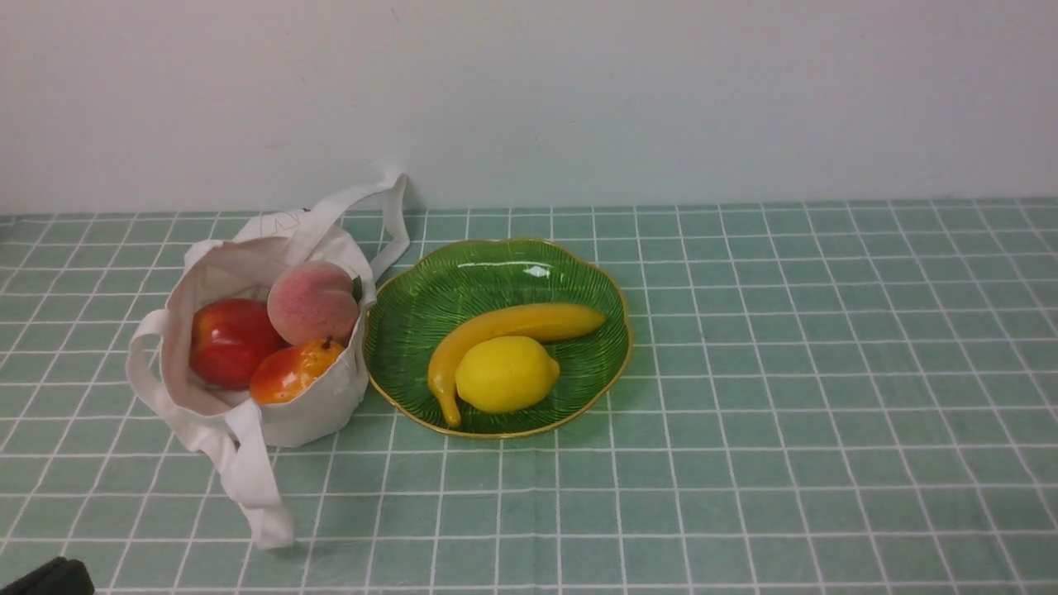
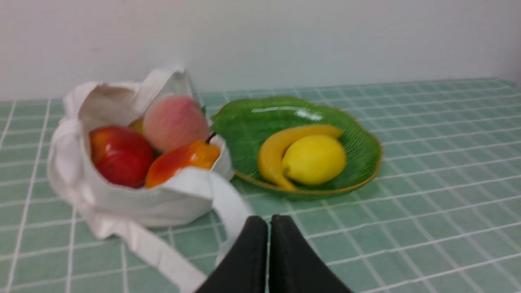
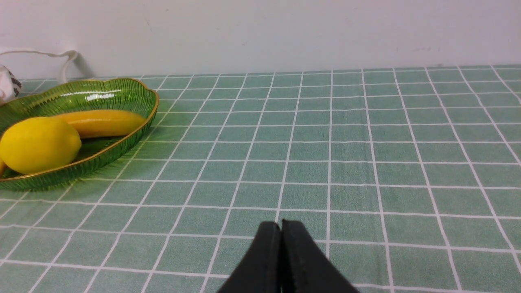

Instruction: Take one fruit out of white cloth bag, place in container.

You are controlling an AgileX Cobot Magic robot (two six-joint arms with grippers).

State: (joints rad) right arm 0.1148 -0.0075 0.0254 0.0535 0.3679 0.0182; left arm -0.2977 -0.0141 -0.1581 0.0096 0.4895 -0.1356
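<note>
**Banana rests in the dish, both grippers closed and empty**

The checked green tablecloth (image 1: 826, 372) carries everything. At left the white cloth bag (image 1: 248, 413) slumps open, its mouth tipped toward the near side, so the red apple (image 1: 230, 340), peach (image 1: 312, 302) and an orange-red fruit (image 1: 293, 370) show. Touching its right side, the container (image 1: 496, 273) holds the banana (image 1: 512, 326) curving behind the lemon (image 1: 506, 373); the placing looks done. The left gripper (image 2: 268, 252) and right gripper (image 3: 281, 260) have their fingers pressed together, holding nothing, near and clear of the dish.
</note>
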